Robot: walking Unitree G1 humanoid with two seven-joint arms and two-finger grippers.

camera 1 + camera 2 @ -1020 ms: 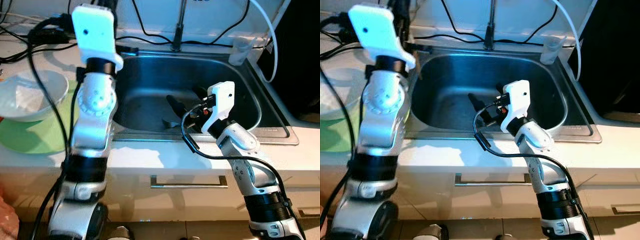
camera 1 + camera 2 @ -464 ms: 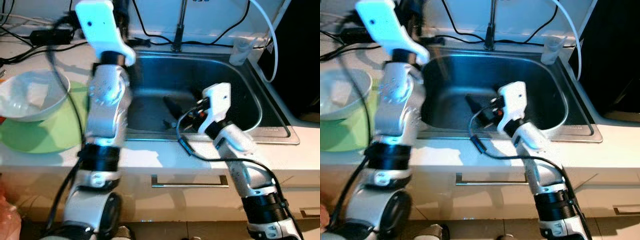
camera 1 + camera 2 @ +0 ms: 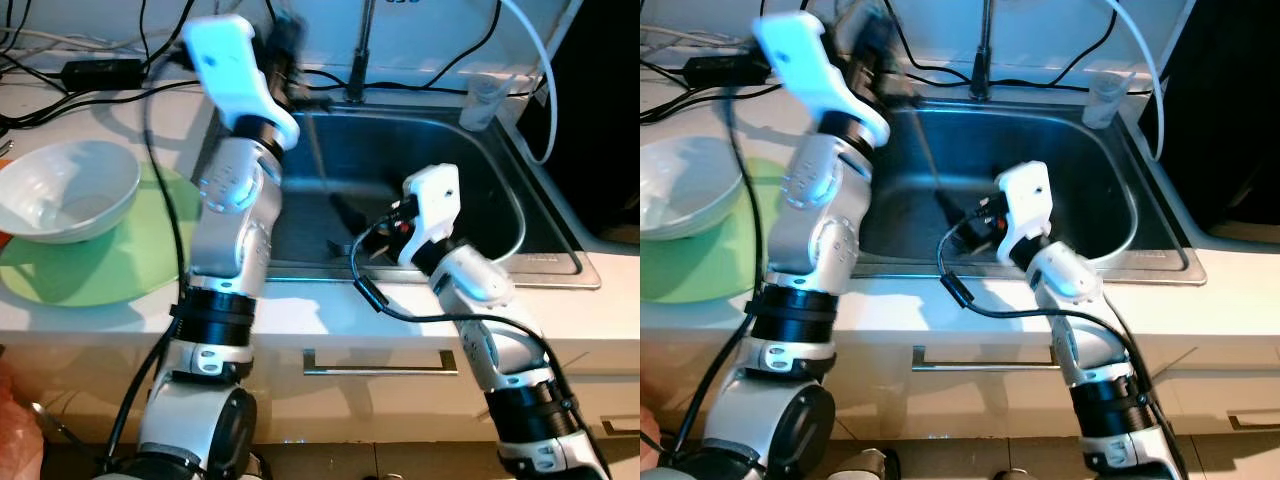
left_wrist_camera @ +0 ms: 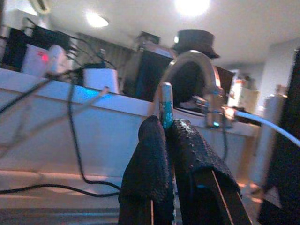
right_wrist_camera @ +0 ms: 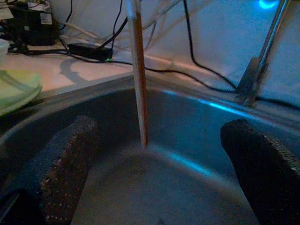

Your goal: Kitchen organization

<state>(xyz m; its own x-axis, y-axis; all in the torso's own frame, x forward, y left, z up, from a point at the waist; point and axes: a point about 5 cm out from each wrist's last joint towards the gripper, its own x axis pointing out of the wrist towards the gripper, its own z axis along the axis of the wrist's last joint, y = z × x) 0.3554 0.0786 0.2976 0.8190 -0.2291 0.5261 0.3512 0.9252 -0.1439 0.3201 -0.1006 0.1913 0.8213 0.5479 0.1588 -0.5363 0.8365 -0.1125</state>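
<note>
One item is in hand, so task looks early/mid: right gripper (image 5: 154,173) sits at centre frame inside the sink (image 3: 500,190) w/ fingers spread, empty; behind it, left gripper (image 4: 174,136) at upper centre is clenched on a thin stick (image 5: 138,75) hanging into the basin. Bowl (image 3: 65,190) on green mat (image 3: 110,265), left edge, not yet dealt with. Vs 1 s ago, left arm has swung from over the bowl side toward the sink; right barely moved.

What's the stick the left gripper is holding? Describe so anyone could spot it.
Start at the steel sink set in the white counter. Above its far-left corner the left gripper is shut on a thin stick that hangs down into the basin. It is straight, rigid and reddish-brown, unlike the black cables trailing on the counter.
</note>
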